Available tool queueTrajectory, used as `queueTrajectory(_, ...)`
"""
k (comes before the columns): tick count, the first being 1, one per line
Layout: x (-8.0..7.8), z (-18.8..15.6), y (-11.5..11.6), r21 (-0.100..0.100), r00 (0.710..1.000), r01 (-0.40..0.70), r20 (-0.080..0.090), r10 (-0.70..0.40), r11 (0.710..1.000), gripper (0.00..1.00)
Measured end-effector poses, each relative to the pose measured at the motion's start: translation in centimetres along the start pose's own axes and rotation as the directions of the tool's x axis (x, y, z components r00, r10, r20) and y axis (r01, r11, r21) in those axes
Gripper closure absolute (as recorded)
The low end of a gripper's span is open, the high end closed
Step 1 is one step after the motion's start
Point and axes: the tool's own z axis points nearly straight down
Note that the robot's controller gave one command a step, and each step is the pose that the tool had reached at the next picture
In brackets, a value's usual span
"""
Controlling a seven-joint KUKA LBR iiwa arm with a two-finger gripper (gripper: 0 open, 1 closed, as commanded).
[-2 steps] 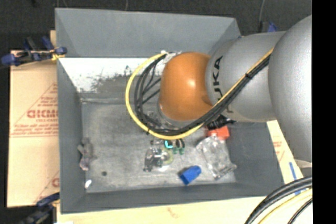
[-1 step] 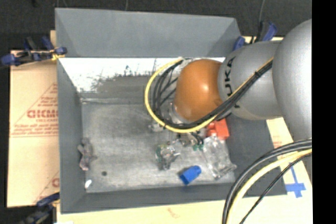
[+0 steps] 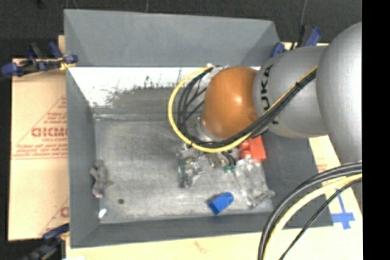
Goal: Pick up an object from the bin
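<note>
Blue plastic piece point(image 3: 220, 202) lies near your gripper point(image 3: 191, 172), below and right of it; you cannot tell whether that gripper is open or closed.

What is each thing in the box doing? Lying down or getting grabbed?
hand: down near the middle of the bin floor.
blue piece: lying loose by the front wall.
red-orange block: lying partly hidden under the arm.
clear plastic piece: lying beside the blue piece.
grey figure: lying alone at the left.

Bin point(image 3: 140, 155) w/ blue piece point(image 3: 220, 202), red block point(image 3: 255, 150)
</note>
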Motion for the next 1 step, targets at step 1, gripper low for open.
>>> queueTrajectory(1, 0.5, -13.81, 1.14, -0.001, 0.955, 0.296, -0.009, -0.296, 0.955, 1.0)
